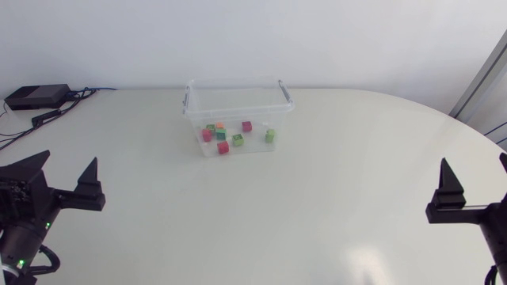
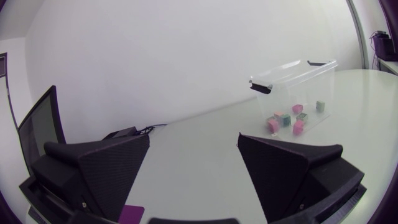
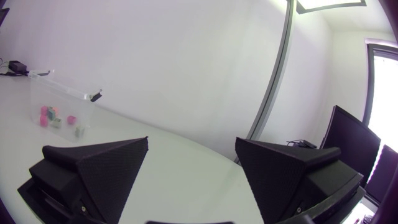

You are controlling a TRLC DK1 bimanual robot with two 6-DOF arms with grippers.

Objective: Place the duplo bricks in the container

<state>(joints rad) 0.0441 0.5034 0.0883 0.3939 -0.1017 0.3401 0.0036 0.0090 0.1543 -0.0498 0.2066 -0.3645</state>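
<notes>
Bricks: the duplo bricks (image 1: 223, 147) that we can see, red, pink, green and orange, all lie on the floor of the container (image 1: 234, 96), loosely grouped and none stacked.
Container: clear, lidless, upright on the far middle of the table (image 1: 317, 198), with its dark handle clips at the two ends.
Outside the container: we find no brick on the table in any view.
Left gripper (image 1: 69, 162): at the near left edge, well apart from the container, fingers wide apart with nothing between them.
Right gripper (image 1: 474, 162): at the near right edge, equally far off, fingers spread and holding nothing.
Step in hand: we judge the placing finished, or at least nothing is left to pick; both arms are still moving.
Next move: none on the bricks, as we read it. If one lies hidden from us, we would need to find it before reaching.
Elsewhere: a black box (image 1: 36, 96) with cables sits at the far left corner.
</notes>
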